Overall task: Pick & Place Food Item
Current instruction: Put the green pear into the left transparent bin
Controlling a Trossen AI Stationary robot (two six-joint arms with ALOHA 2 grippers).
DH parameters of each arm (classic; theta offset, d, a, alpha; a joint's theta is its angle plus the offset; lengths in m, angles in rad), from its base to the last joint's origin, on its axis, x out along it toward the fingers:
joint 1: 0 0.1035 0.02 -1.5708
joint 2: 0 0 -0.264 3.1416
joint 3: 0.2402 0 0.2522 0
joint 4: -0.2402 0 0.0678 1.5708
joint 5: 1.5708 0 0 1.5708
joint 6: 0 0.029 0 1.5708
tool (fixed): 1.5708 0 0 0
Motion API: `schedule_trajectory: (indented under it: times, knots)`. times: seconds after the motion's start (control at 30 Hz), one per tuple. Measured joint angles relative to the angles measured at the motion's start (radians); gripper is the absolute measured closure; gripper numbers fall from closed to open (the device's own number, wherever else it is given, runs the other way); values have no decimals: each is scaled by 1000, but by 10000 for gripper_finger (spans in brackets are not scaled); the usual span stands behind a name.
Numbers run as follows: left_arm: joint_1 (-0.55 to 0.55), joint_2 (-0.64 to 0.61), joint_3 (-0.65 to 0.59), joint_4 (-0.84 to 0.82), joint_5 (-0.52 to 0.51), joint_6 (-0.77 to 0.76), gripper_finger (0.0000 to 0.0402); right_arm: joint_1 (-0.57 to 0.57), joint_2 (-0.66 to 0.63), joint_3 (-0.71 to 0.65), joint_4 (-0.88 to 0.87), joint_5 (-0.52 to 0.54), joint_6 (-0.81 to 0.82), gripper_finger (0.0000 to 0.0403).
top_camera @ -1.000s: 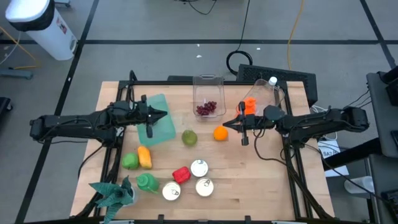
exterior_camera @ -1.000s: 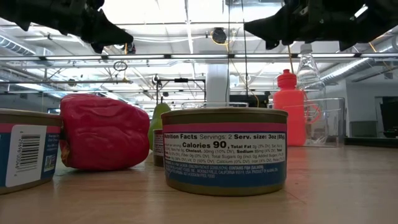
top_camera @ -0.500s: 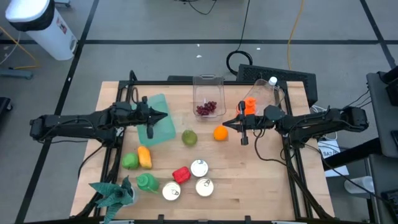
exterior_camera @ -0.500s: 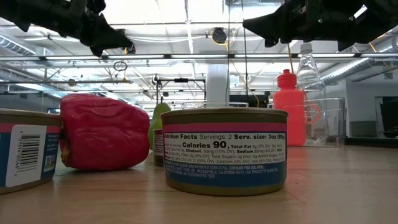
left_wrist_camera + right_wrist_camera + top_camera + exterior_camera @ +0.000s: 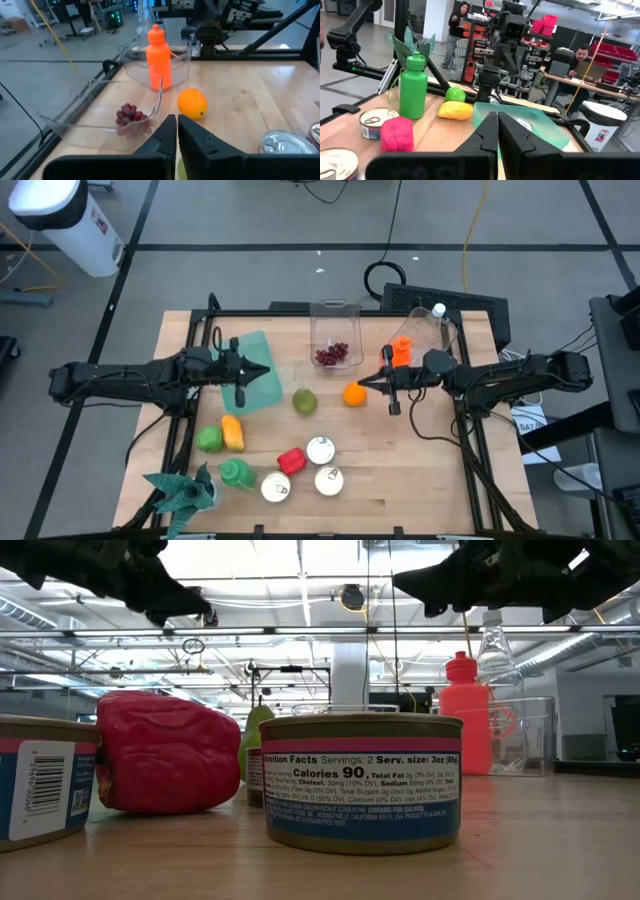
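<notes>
Both grippers hover above the table, shut and holding nothing. My left gripper [image 5: 264,368] [image 5: 176,120] hangs over the teal plate [image 5: 250,387], pointing toward the table's right. My right gripper [image 5: 366,380] [image 5: 497,118] is beside the orange [image 5: 354,394] [image 5: 192,103], pointing left. A green fruit [image 5: 304,401] lies between them. Grapes [image 5: 333,356] [image 5: 131,115] sit in a clear container. A yellow pepper [image 5: 232,432], a green pepper [image 5: 208,439] and a red pepper [image 5: 291,460] [image 5: 160,752] rest on the wood.
Three cans [image 5: 320,448] [image 5: 329,480] [image 5: 276,488] and a green bottle [image 5: 238,473] stand near the front edge, with a green leafy toy [image 5: 185,490] at the front left. An orange bottle [image 5: 401,350] stands in a clear bin at the far right. People sit and stand beyond the table [image 5: 580,55].
My left gripper has turned a little, its tip swinging slightly toward the table's near edge, still shut. The right gripper and all objects have kept still.
</notes>
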Motion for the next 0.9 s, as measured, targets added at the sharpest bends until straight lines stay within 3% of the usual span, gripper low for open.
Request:
schedule_trajectory:
  times: [0.2,0.33,0.7,0.8,0.9]
  knots:
    - [0,0,0,3,-1,-1,365,0,20,-1,7,-4,0,399]
    - [0,0,0,2,-1,-5,364,0,84,-1,101,-9,18,399]
    - [2,0,0,33,-1,-49,364,29,423,175,179,-52,10,402]
    - [0,38,0,33,32,-39,364,29,420,179,190,-31,13,402]
    - [0,127,0,84,82,-14,368,19,328,154,170,-25,18,402]
